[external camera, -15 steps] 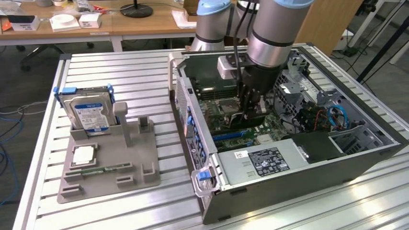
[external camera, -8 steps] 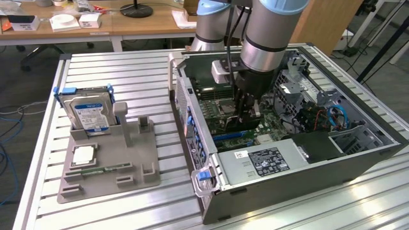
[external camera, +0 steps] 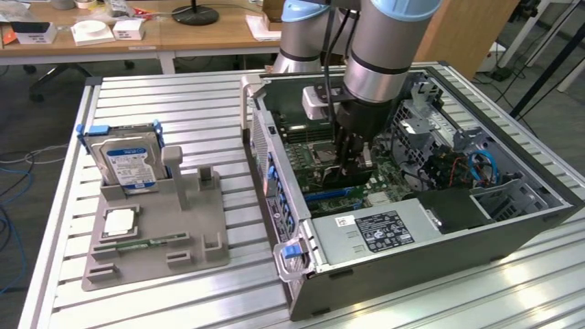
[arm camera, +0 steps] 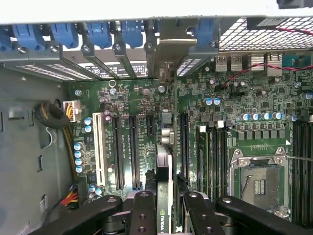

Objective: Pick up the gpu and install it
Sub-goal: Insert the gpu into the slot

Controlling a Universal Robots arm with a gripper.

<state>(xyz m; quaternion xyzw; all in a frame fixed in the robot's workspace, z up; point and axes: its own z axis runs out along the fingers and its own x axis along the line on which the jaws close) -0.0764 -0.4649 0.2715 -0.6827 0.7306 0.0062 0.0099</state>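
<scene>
The hand [arm camera: 168, 205] gripped the gpu [arm camera: 166, 147] edge-on above the motherboard [arm camera: 127, 98] inside the computer case [external camera: 439, 253]; slight misalignment with the slot could have jammed the card.

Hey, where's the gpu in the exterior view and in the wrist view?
Exterior view: gpu inside the open computer case, beneath the arm.
Wrist view: gpu edge-on between the fingers, over the motherboard.
Shared landmark: the CPU socket.

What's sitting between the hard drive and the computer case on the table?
In the exterior view, the grey holder tray extends from under the hard drive toward the computer case; beyond its edge, a narrow bare strip of table.
</scene>
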